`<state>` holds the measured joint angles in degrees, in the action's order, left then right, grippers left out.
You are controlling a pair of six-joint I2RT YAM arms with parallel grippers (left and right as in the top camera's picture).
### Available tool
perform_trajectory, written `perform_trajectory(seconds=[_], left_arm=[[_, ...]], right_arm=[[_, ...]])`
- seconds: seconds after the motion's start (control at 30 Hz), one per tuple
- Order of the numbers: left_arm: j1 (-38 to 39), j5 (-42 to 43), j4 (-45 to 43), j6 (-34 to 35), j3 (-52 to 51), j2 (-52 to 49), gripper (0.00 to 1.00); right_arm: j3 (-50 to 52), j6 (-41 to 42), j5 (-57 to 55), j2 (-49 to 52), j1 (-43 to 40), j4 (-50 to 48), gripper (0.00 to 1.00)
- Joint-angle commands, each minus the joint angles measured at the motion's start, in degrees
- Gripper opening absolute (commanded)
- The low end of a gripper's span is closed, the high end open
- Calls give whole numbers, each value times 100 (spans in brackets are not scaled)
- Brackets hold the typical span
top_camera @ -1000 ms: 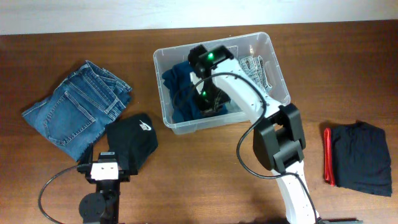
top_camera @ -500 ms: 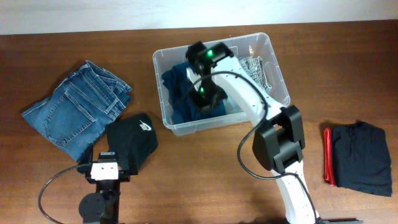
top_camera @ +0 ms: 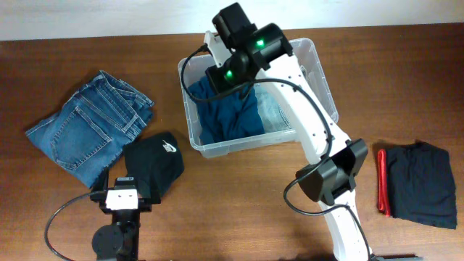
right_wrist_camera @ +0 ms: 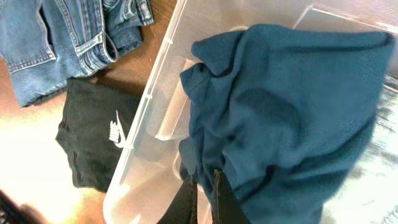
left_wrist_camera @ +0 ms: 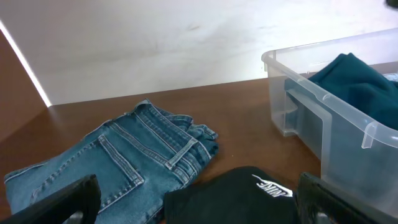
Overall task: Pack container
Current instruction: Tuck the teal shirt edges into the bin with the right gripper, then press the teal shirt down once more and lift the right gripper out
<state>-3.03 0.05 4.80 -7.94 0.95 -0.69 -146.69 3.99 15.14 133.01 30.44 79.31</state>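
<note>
The clear plastic container (top_camera: 190,109) stands at the back middle of the table. A teal shirt (top_camera: 228,116) lies crumpled in its left half, with a light blue denim garment beside it. My right gripper (top_camera: 225,78) hangs above the bin's left part. In the right wrist view its fingers (right_wrist_camera: 202,186) are pressed together over the teal shirt (right_wrist_camera: 286,118) and the bin's rim (right_wrist_camera: 146,118), with no cloth gripped. My left gripper (left_wrist_camera: 199,211) is open, low over a black Nike garment (left_wrist_camera: 230,196). The container (left_wrist_camera: 317,106) is to its right.
Folded blue jeans (top_camera: 90,127) lie at the left, touching the black garment (top_camera: 154,163). A dark folded garment (top_camera: 420,185) and a thin red item (top_camera: 382,192) lie at the right. The left arm's base (top_camera: 119,203) sits at the front left edge.
My right gripper has risen out of the bin and moved back and left. The teal shirt has stayed in the bin, now spread wider. The left arm has not moved.
</note>
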Motion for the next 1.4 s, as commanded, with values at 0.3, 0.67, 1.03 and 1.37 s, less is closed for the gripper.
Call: perform_trajectory(seconds=[0.3, 0.67, 1.03, 1.37], left_arm=[[-24, 63, -4, -94, -39, 28, 100], [-24, 63, -4, -92, -39, 28, 100], [-24, 61, -4, -94, -39, 28, 100], [-24, 61, -4, -94, -39, 28, 100]], right_arm=[[2186, -52, 74, 57, 144, -1810, 38], [3383, -55, 350, -15, 129, -3018, 93], [1458, -55, 1464, -1069, -144, -2583, 99], [874, -52, 365, -1969, -863, -1215, 93]])
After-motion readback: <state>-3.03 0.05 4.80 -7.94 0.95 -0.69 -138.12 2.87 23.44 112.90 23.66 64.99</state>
